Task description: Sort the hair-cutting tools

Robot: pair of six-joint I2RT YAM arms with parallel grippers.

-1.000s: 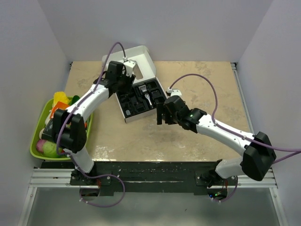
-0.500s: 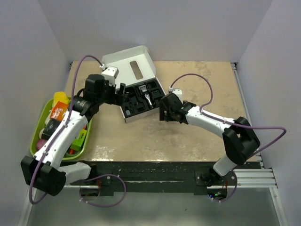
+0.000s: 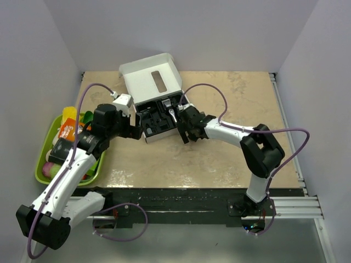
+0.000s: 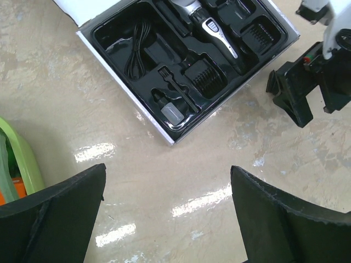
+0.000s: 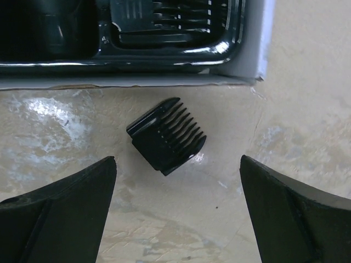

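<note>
Here on the table (image 3: pixel 236 104), the white box (image 3: pixel 151 82) lies open just ahead of both end effectors, its black insert (image 4: pixel 112 38) holding the clipper (image 4: pixel 211 24), the cord (image 4: pixel 137 52) and a seated comb attachment (image 4: pixel 205 79). The left end effector (image 4: pixel 167 175) hangs back from the box, spread wide and empty. The right end effector (image 3: pixel 184 131), likewise apart and empty, hovers directly above the loose comb attachment (image 5: pixel 167 143), which lies askew on the table between its fingertips, just short of the box wall. To take it cleanly, I judge it should descend straight, turn to meet the comb's flat sides rather than its teeth, and close clear of the box.
</note>
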